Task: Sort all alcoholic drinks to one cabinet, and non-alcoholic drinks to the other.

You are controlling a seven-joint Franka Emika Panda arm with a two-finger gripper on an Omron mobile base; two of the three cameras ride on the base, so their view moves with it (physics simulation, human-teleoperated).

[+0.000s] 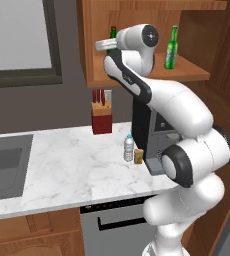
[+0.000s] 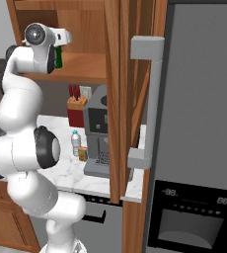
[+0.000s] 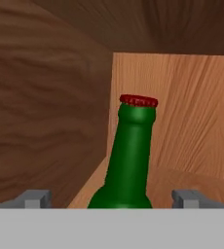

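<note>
Gripper (image 3: 112, 199) stands released, jaws wide either side of the darker green bottle (image 3: 128, 165) shelved in the wide cabinet (image 1: 137, 75); next, grasp it.

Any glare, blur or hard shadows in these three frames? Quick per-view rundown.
Left base view: flat even render light, no glare on the marble counter; the water bottle is small and soft. Right base view: cabinet interior evenly lit, fridge matte grey. Hand view: red-capped green bottle sharp between the open pincer, faint sheen on the glass.
</note>
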